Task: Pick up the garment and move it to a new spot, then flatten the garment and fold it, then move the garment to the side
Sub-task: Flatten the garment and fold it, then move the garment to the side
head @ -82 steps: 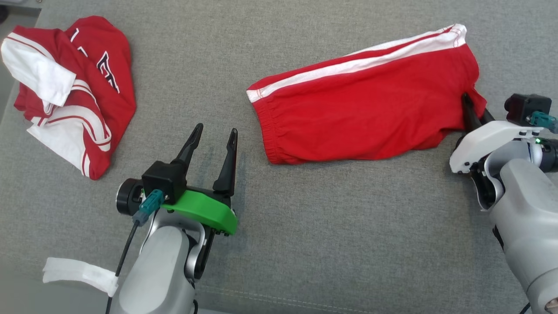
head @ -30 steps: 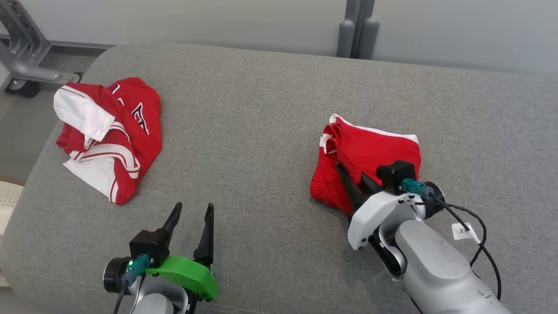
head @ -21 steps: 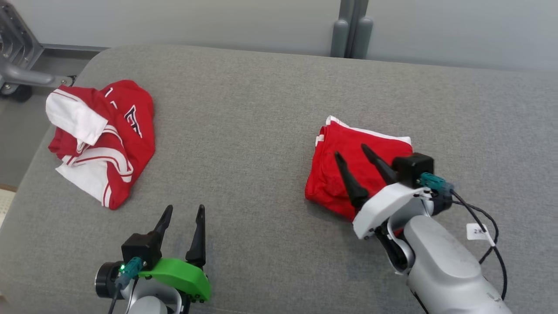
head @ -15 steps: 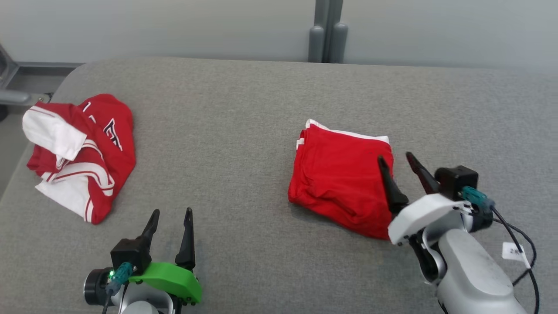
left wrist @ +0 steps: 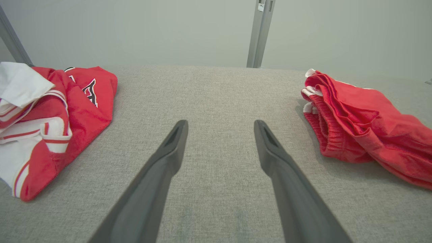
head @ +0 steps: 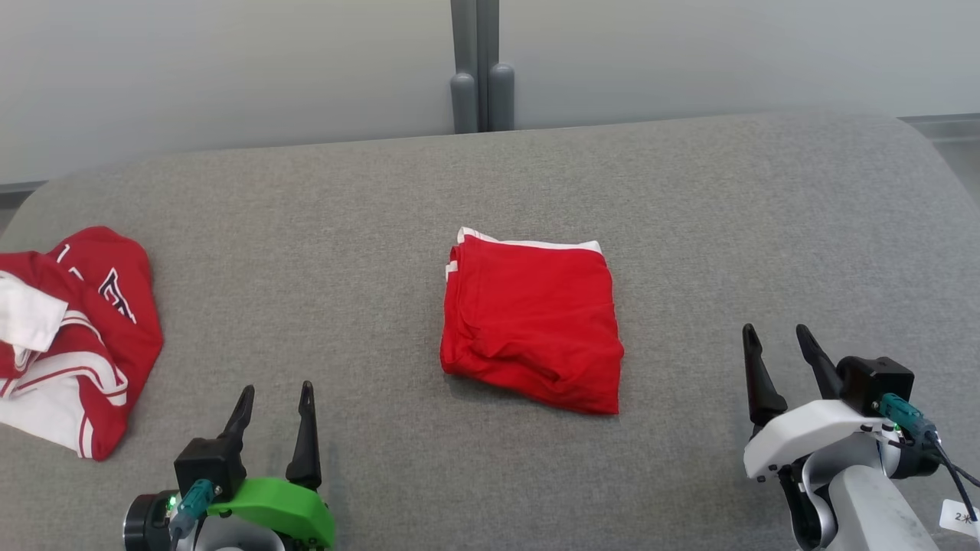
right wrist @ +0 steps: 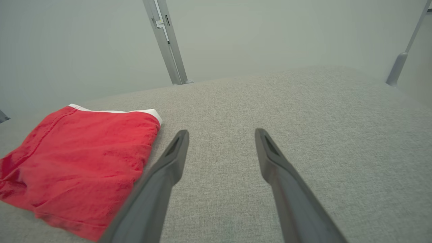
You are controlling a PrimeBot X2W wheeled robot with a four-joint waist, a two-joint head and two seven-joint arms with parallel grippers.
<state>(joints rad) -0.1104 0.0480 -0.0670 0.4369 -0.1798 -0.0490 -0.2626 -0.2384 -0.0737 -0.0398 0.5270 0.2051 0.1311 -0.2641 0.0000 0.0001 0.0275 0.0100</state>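
Left gripper [head: 276,387] and right gripper [head: 773,329] have fingers spread, empty; the right should probably pinch all layers at the 3 o'clock edge of the folded garment [head: 532,321].

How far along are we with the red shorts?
Done: the red shorts lie folded in a compact square on the grey cushion. In hand: nothing; left gripper and right gripper are open, clear of the cloth. Left: probably moving them aside.
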